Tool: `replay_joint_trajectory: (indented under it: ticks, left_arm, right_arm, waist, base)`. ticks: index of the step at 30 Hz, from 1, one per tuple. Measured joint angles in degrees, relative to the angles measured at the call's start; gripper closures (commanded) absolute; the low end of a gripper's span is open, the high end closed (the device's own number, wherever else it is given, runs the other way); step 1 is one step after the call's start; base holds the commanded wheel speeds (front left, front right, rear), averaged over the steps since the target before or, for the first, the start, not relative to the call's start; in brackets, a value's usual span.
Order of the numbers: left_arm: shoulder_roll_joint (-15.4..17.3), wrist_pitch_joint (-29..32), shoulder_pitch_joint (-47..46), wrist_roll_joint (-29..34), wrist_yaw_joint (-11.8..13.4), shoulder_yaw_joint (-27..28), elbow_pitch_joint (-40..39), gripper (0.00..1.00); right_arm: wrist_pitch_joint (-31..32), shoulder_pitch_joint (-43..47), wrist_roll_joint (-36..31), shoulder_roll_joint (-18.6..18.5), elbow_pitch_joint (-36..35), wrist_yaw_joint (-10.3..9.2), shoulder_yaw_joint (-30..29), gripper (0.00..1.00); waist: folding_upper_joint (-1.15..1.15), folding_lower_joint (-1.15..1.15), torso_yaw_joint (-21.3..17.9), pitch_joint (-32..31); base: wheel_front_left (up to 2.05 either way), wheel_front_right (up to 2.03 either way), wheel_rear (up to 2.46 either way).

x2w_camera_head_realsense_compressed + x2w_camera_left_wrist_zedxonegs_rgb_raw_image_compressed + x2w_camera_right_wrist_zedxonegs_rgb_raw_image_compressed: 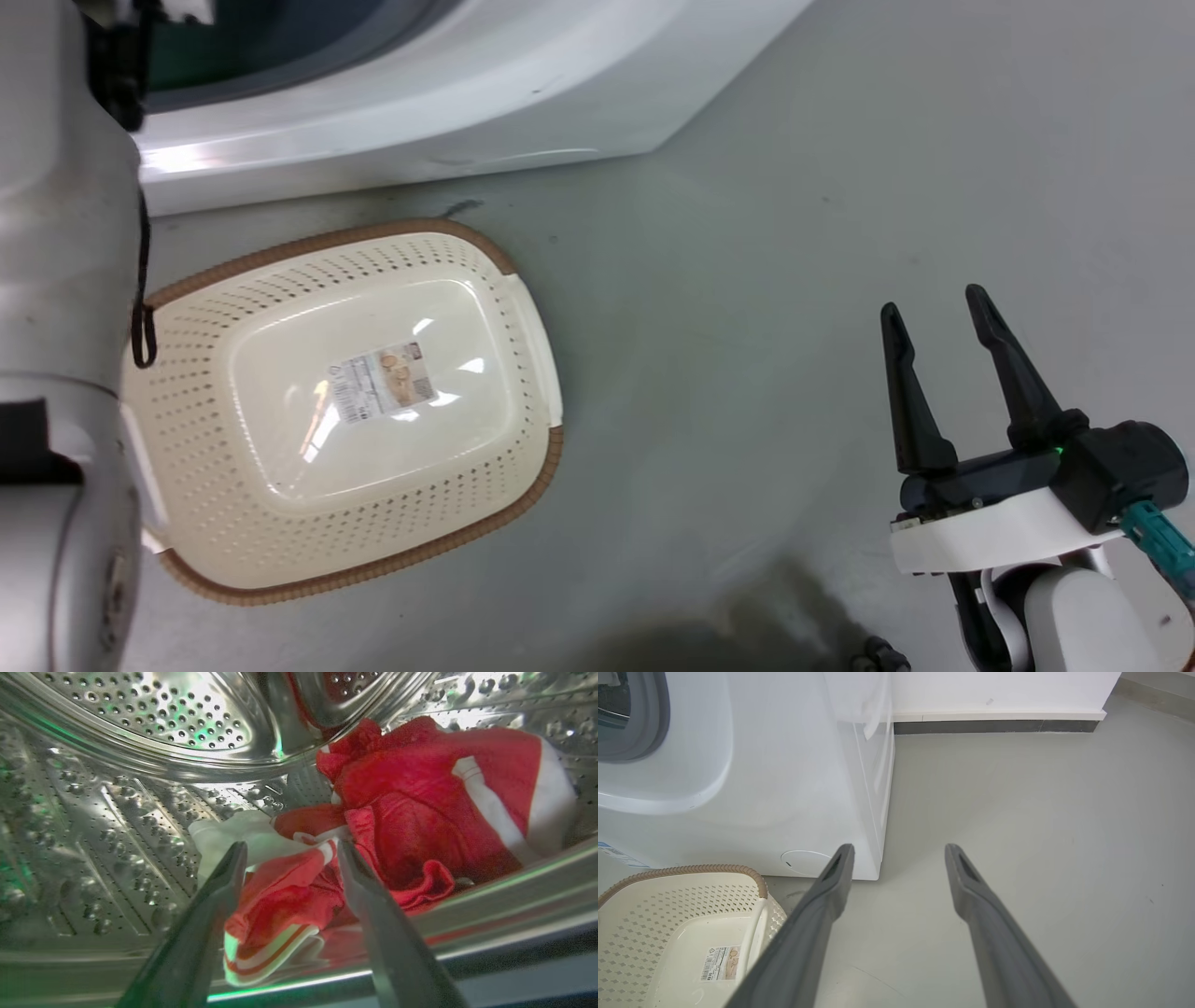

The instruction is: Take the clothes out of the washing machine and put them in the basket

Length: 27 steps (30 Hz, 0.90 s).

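While the left hand (290,847) reaches inside the steel drum (117,812) with its two fingers spread wide and closed on nothing, the clothes (420,812) lie close ahead of it. A small red-and-white fold sits between the fingertips, a white piece lies just past the left finger, and the bigger red garment is heaped to the right against the drum wall.

The pieces look tangled, which I judge to be the main risk. A pinch on the fold could drag the whole heap, snag it on the drum lip (490,896) just below the hand, and spill cloth onto the floor (794,233) short of the basket (308,245). A shallow pinch could slip off the thin trim instead. Closing too deep would scrape the fingers on the perforated steel.

Room in the drum is open to the hand's left and above, and tight only at the lip.

The basket stands on the floor just before the washing machine (420,103), under the left forearm (56,233). It holds a label sticker (378,383) and no clothes yet.

The right hand (934,303) is open and holds nothing. It hovers over floor well to the basket's right, with free space around it.
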Motion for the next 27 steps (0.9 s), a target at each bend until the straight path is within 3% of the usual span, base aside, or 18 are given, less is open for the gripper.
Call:
replay_joint_trajectory:
  ticks: [14, 20, 21, 22, 23, 27]
  left_arm:
    - [6.7, 16.5, -9.1, 1.9, 0.5, -1.9, 4.2, 0.0]
    - [7.9, 25.0, -10.7, 2.3, 1.7, -2.6, 4.3, 0.0]
    - [8.1, 26.2, -10.8, 2.3, 2.0, -2.8, 4.1, 0.51]
    - [8.2, 27.0, -10.9, 2.4, 2.2, -2.8, 3.8, 0.8]
    - [8.2, 28.1, -10.9, 2.4, 2.4, -2.9, 3.5, 1.0]
    - [8.5, 30.0, -10.2, 2.3, 3.2, -3.1, 1.2, 1.0]
  right_arm:
    - [-1.6, -2.5, 2.7, 0.0, 2.5, 0.0, 2.9, 0.0]
    - [-2.1, -3.1, 3.6, 0.0, 3.0, 0.0, 4.2, 0.0]
    - [-2.1, -3.2, 3.8, 0.0, 3.1, 0.0, 4.3, 0.0]
    - [-2.1, -3.2, 3.9, 0.0, 3.2, 0.0, 4.4, 0.0]
    - [-2.2, -3.2, 4.0, 0.0, 3.3, 0.0, 4.5, 0.0]
    - [-2.3, -3.6, 4.3, 0.0, 3.7, 0.0, 4.9, 0.0]
  waist:
    - [0.0, 0.0, -4.9, 5.4]
    - [0.0, 0.0, -5.8, 6.3]
    - [0.0, 0.0, -5.9, 6.3]
    - [0.0, 0.0, -6.0, 6.4]
    - [0.0, 0.0, -6.1, 6.4]
    - [0.0, 0.0, -6.2, 6.4]
  base:
    - [0.0, 0.0, 0.0]
    - [0.0, 0.0, 0.0]
    - [0.0, 0.0, 0.0]
    - [0.0, 0.0, 0.0]
    - [0.0, 0.0, 0.0]
    - [0.0, 0.0, 0.0]
